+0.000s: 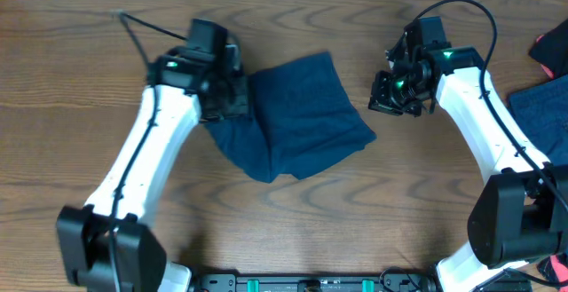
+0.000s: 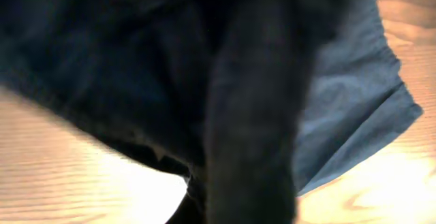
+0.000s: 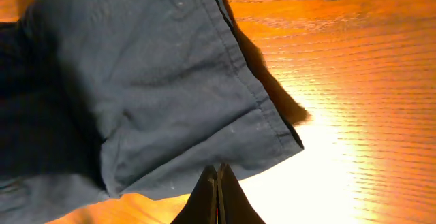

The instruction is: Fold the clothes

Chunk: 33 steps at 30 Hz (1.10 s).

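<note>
1. Dark navy blue cloth shorts point(image 2: 354, 94) hang right against the left wrist lens and hide the fingers of the left gripper point(image 1: 226, 97). The cloth is raised off the brown wooden table point(image 2: 54, 156), so I judge these jaws are closed on the shorts.
2. From the right wrist, the right gripper point(image 3: 218, 186) has its jaws pressed together on nothing. It hovers just beside the stitched hem, not touching. Two layers of cloth lie one on another here.
3. From overhead, the shorts lie between the arms, nearer the left one.
   - Their long axis runs across the table, with the right end tipped slightly away from the robot.
   - The hemmed end points toward the right gripper.
   - One fold seems done. The left part is bunched, so smoothing and another fold probably remain.
</note>
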### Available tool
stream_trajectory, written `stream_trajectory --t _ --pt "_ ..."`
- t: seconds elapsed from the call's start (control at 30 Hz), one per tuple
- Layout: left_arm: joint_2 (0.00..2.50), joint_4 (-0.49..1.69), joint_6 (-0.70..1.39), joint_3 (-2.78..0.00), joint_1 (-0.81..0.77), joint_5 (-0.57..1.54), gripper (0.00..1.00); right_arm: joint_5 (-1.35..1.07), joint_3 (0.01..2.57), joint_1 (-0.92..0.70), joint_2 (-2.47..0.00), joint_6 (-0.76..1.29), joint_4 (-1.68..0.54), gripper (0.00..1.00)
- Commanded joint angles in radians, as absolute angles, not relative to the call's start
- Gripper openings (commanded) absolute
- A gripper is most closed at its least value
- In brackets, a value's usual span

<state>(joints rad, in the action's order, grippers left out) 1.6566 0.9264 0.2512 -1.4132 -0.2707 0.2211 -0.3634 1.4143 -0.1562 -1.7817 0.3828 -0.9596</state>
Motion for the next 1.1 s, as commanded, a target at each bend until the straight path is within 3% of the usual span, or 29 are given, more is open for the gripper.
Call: stream_trajectory --t 0.0,0.17,0.33,0.73,1.07 --pt "1.687 0.939 0.324 -1.422 -0.294 0.165 0.06 -0.353 1.419 -0.159 -1.773 0.361 -0.961 0.01" --pt "1.667 0.976 0.323 -1.429 -0.267 0.108 0.06 -0.179 1.398 -0.185 -1.788 0.368 -0.919 0.01" --pt "1.620 1.021 0.308 -1.443 -0.224 0.103 0.06 -0.179 1.360 -0.221 -1.861 0.370 -0.850 0.01" --pt "1.580 1.055 0.262 -1.447 -0.212 -0.011 0.06 -0.385 1.333 -0.393 -2.144 0.510 -0.827 0.01" --pt "1.580 1.082 0.219 -1.607 -0.216 -0.056 0.06 -0.602 1.332 -0.597 -2.171 0.527 -0.858 0.01"
